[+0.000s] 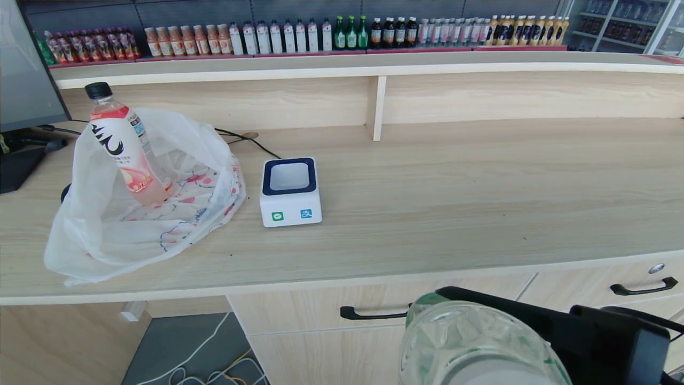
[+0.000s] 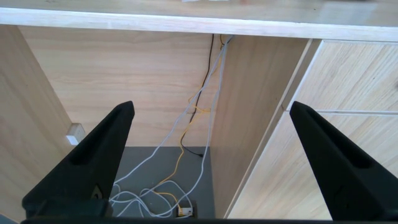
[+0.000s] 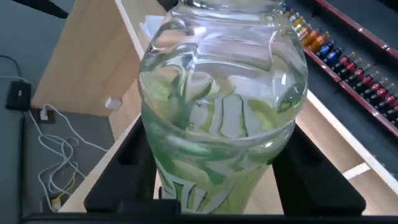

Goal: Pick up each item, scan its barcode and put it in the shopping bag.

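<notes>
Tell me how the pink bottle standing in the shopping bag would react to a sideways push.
Tall, narrow and already leaning, the pink bottle would probably tip rather than slide. The crumpled shopping bag under it likely gives poor footing. It looks full, so probably fairly heavy, and being round it may roll once down.

Bright, even light from overhead. Worktop [image 1: 454,176] uniformly lit; shadows soft, a faint one beside the scanner [image 1: 291,192]. Pale sheen on shopping bag [image 1: 107,235]. Glints across clear bottle [image 3: 224,124]. Straight edges bow near head-view borders.
</notes>
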Robot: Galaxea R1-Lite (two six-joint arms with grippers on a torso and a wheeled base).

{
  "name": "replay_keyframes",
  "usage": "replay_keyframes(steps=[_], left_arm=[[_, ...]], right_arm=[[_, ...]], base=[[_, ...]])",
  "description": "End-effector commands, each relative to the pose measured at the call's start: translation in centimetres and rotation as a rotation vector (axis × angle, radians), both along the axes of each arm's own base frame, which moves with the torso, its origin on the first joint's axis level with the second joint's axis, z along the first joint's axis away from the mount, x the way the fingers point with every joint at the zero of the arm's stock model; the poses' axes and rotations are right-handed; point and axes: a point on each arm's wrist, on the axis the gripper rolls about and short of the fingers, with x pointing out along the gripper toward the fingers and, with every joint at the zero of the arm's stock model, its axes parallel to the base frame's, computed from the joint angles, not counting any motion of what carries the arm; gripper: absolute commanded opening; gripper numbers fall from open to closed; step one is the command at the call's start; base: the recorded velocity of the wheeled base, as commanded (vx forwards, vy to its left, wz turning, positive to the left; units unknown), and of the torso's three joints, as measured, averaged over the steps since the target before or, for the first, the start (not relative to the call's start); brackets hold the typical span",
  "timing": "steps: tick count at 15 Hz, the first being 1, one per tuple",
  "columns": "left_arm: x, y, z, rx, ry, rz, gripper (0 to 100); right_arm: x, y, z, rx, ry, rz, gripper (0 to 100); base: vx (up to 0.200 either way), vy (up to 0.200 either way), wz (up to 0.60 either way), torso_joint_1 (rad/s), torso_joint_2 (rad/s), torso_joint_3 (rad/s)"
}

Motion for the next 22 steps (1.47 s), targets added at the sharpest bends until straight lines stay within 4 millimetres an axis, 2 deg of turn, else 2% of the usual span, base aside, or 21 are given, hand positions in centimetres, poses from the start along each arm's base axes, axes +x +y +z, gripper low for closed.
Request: replay_keyframes(steps=[1, 3, 6, 9, 12, 16, 19, 22], left_arm=[[0.0, 0.0, 0.0, 0.000, -0.001, 0.001, 100], [0.0, 0.0, 0.0, 0.000, -0.001, 0.001, 100], [0.0, 0.0, 0.0, 0.000, -0.001, 0.001, 100], [0.0, 0.0, 0.0, 0.000, -0.001, 0.001, 100], [0.0, 0.0, 0.0, 0.000, -0.001, 0.001, 100], [0.0, 0.0, 0.0, 0.000, -0.001, -0.001, 100], [0.0, 0.0, 0.0, 0.000, -0.001, 0.001, 100], [0.0, 0.0, 0.0, 0.000, -0.001, 0.001, 100]], right_arm=[[0.2, -0.8, 0.8, 0.053, 0.012, -0.021, 0], [0.2, -1.4, 1.3, 0.096, 0.037, -0.031, 0], [0.5, -1.4, 2.0, 0.160, 0.099, -0.069, 0], [0.3, -1.9, 2.8, 0.261, 0.204, -0.041, 0], [1.4, -2.7, 3.6, 0.357, 0.283, -0.079, 0], [3.8, -4.2, 3.9, 0.505, 0.416, -0.183, 0], [6.0, -5.3, 3.7, 0.588, 0.482, -0.279, 0], [6.7, -5.4, 2.8, 0.591, 0.528, -0.311, 0]], base=[[0.000, 0.000, 0.00, 0.000, 0.00, 0.000], [0.000, 0.000, 0.00, 0.000, 0.00, 0.000], [0.000, 0.000, 0.00, 0.000, 0.00, 0.000], [0.000, 0.000, 0.00, 0.000, 0.00, 0.000], [0.000, 0.000, 0.00, 0.000, 0.00, 0.000], [0.000, 0.000, 0.00, 0.000, 0.00, 0.000], [0.000, 0.000, 0.00, 0.000, 0.00, 0.000], [0.000, 0.000, 0.00, 0.000, 0.00, 0.000]])
